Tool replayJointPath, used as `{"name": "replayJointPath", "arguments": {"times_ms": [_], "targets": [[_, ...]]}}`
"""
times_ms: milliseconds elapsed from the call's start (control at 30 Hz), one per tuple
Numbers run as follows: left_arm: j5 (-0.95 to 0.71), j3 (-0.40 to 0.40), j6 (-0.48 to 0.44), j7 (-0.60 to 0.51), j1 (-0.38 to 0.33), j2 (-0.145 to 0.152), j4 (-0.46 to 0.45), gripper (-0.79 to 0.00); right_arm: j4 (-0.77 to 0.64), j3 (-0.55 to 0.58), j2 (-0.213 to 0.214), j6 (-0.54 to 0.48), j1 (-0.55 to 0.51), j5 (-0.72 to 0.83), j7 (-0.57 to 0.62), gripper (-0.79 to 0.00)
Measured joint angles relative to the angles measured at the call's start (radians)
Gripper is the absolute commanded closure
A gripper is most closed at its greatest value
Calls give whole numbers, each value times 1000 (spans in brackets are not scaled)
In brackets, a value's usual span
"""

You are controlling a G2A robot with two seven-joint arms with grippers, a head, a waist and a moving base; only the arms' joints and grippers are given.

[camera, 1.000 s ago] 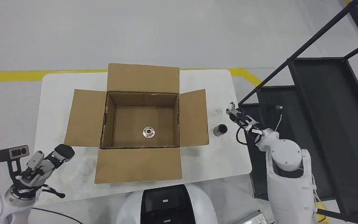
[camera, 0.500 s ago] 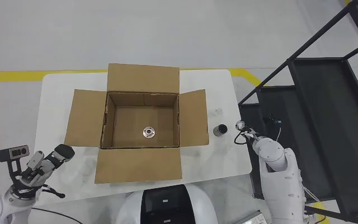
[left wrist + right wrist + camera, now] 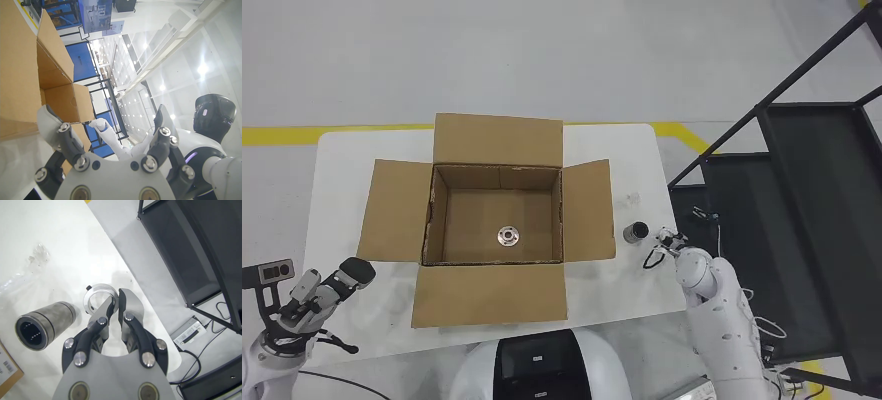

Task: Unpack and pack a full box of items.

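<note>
Far to my left, my left claw [image 3: 105, 115] hangs spread and empty near the cardboard box [image 3: 498, 140], one flanged fitting [image 3: 507, 236] inside. Beside my right claw [image 3: 115, 298] the linear bearing [image 3: 44, 326] stands on its end, long axis vertical, bore facing up. That claw pinches the shaft collar [image 3: 94, 292] by its wall. I judge this is unpacking; next, release it flat.

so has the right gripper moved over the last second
Yes. The right gripper, shut on the metal ring, has drawn back toward the robot: it was beyond the metal cylinder, now it sits level with it.
</note>
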Motion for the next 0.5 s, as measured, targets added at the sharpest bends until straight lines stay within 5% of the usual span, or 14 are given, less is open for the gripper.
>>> {"name": "replayJointPath", "arguments": {"times_ms": [133,200,233,500], "targets": [[0,0,0,0,0,0,0,-785,17,-28,-2,17,18,3,8,0],[0,0,0,0,0,0,0,-785,24,-36,-2,25,26,-2,11,-437],[0,0,0,0,0,0,0,-785,29,-39,-2,29,31,-5,14,-785],[0,0,0,0,0,0,0,-785,21,-37,-1,51,42,24,10,-785]]}}
